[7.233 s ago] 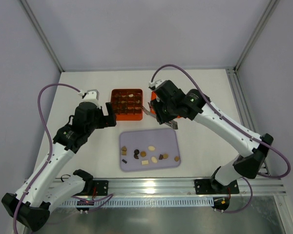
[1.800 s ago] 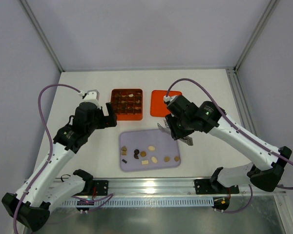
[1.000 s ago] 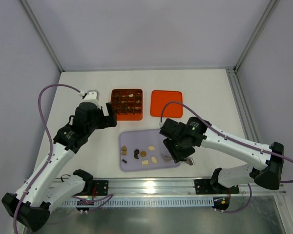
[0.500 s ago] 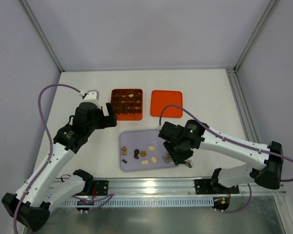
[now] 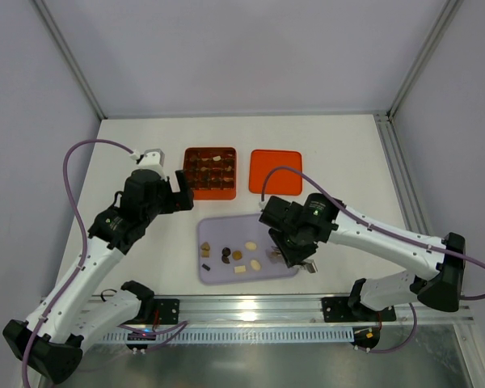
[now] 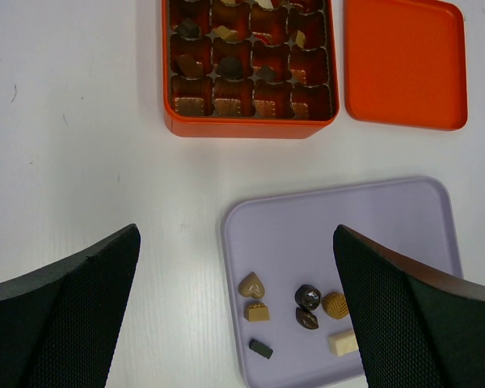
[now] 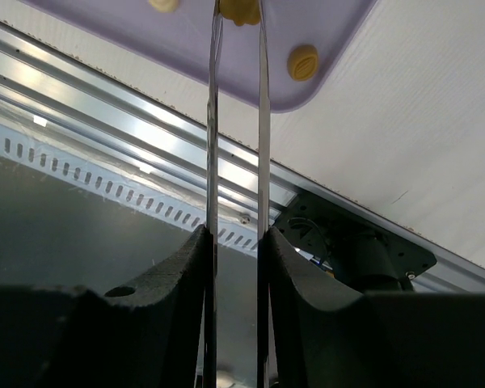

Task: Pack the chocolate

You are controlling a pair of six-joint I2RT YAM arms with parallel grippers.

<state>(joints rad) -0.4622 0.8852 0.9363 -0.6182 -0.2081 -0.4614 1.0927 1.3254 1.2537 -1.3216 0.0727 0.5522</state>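
**Right gripper** (image 7: 237, 20): it is lowered over the right end of the lavender tray (image 6: 347, 234). Its two thin fingers stand narrowly apart on either side of a tan piece (image 7: 239, 8). They actually clamp the piece, and the tips sit at the frame edge. The narrow stance suits a bite-size item and keeps clear of the round tan piece (image 7: 303, 61) just beside it.

**Left gripper** (image 6: 236, 234): it is released, jaws fully spread and holding nothing, over the table (image 6: 81, 121) just left of the orange box (image 6: 250, 128). In my judgement it is parked there, out of the working arm's way.

**Containers:**
- **Orange box:** uncovered, with a grid of cells mostly filled with dark and tan pieces. A few cells are too shadowed to read.
- **Lid** (image 6: 404, 61): it lies flat to the right of the orange box, near but apart from it, and nothing is on it.
- **Tray:** it carries the loose chocolate (image 6: 308, 297), namely a tan heart, a tan square, two dark pieces, a ridged tan round, a cream bar and a small dark bar. More pieces lie under the right arm.

**Assessment:** packing is part done, and the pieces on the tray are not yet in the box.
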